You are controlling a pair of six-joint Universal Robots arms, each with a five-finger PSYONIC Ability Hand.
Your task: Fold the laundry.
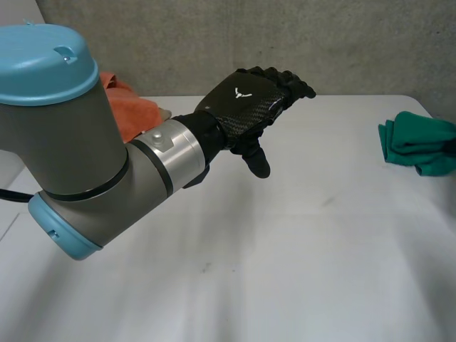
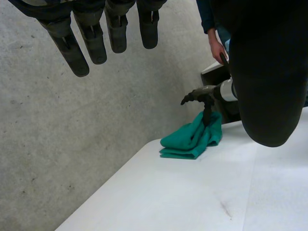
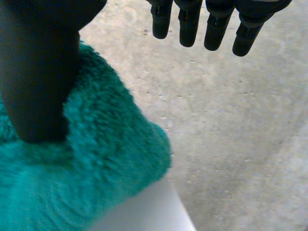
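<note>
1. Grey concrete floor [image 1: 285, 43] is seen behind the white table [image 1: 285, 249].
2. The left hand [image 1: 246, 107] is held above the table, with its fingers [image 2: 82, 48] stretched out and nothing gripped.
3. The green cloth [image 1: 417, 142] is bunched at the table's right edge, well apart from the left hand.
4. The right hand [image 3: 38, 72] is set on this cloth: the thumb is pressed into it, while the fingers [image 3: 187, 24] are straight and clear of it.
5. An orange cloth [image 1: 132, 107] is seen behind the left arm [image 1: 85, 142], and a person's hand [image 2: 219, 50] beyond the green cloth.

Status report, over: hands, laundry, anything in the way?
Left hand open, empty, above table. Right hand open, thumb on green towel at table's edge. Orange cloth behind left arm. Person beyond towel.
</note>
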